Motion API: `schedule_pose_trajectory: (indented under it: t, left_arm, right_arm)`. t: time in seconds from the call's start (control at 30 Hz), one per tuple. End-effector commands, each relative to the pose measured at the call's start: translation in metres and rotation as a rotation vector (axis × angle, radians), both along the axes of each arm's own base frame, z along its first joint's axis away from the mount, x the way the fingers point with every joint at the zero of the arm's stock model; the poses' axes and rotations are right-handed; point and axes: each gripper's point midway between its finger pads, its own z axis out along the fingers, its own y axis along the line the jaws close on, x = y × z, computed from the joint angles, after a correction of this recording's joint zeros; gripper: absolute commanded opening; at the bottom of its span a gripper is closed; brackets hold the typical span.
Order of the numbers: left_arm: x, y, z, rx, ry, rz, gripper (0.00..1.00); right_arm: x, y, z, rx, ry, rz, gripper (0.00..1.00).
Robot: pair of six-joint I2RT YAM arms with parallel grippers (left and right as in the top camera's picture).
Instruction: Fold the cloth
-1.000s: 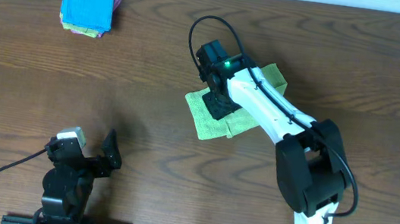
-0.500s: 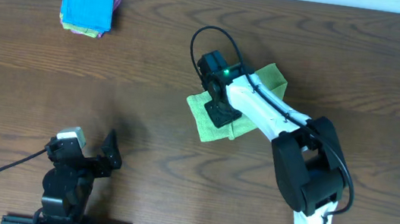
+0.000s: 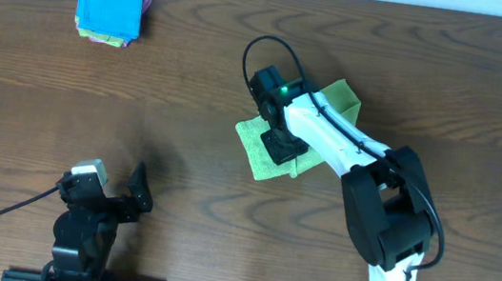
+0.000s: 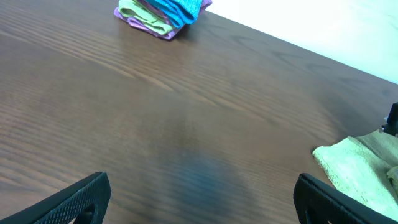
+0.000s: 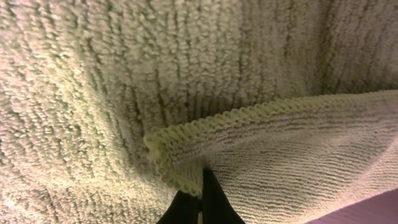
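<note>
One hemmed corner of the cloth (image 3: 259, 153), lying just right of the worktop's (image 3: 245, 34) centre, sat pinched in the closed right hand (image 3: 281, 148), a fold apparently starting to be opened out and next needing a lift-and-carry across, while the left hand (image 3: 133, 198) hung wide open near the front edge.

The cloth (image 5: 124, 74) is shown as soft, matt microfibre, its pile looped and fuzzy, with a ribbed, stitched hem (seen closest from the right wrist). The table (image 4: 155, 124) is faced in dark wood grain, smooth and with a faint sheen. The left gripper (image 4: 200, 194) is fitted with fingers (image 4: 84, 198) of black, matt, finely stippled plastic. The right arm (image 3: 328, 136) is cased in smooth, glossy white plastic.
</note>
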Motion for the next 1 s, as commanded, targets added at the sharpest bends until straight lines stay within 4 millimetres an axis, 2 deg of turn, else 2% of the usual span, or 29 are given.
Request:
schedule_pose_trajectory:
  t: [0.0,0.13,0.33,0.4,0.6,0.7,0.77,0.87,0.9,0.93,0.97]
  left_arm:
    - [-0.001,0.002,-0.009,0.004,0.019,0.010,0.95]
    - [-0.001,0.002,-0.009,0.004,0.019,0.010,0.95]
    - [-0.001,0.002,-0.009,0.004,0.019,0.010,0.95]
    - [-0.001,0.002,-0.009,0.004,0.019,0.010,0.95]
    - [-0.001,0.002,-0.009,0.004,0.019,0.010,0.95]
    - [-0.001,0.002,-0.009,0.004,0.019,0.010,0.95]
    - [-0.001,0.002,-0.009,0.004,0.019,0.010,0.95]
    - [-0.001,0.002,-0.009,0.004,0.019,0.010,0.95]
    - [-0.001,0.002,-0.009,0.004,0.019,0.010,0.95]
    - [-0.001,0.002,-0.009,0.004,0.019,0.010,0.96]
    - [-0.001,0.002,-0.009,0.004,0.019,0.010,0.95]
  right_arm:
    - [0.013,0.003,0.026,0.021,-0.083,-0.031,0.01]
    - [0.017,0.001,0.050,0.046,-0.141,-0.057,0.02]
    - [0.033,-0.038,0.095,0.049,-0.284,-0.282,0.02]
    - [0.036,-0.056,0.107,0.060,-0.306,-0.356,0.01]
    - [0.045,-0.119,0.163,0.086,-0.446,-0.513,0.01]
    - [0.038,-0.157,0.190,0.002,-0.534,-0.580,0.02]
    - [0.031,-0.176,0.198,-0.055,-0.553,-0.610,0.02]
    - [0.020,-0.184,0.195,-0.086,-0.509,-0.623,0.70]
    - [0.016,-0.186,0.193,-0.099,-0.493,-0.622,0.88]
    - [0.013,-0.187,0.193,-0.107,-0.481,-0.621,0.99]
    - [0.012,-0.188,0.192,-0.111,-0.475,-0.620,0.99]
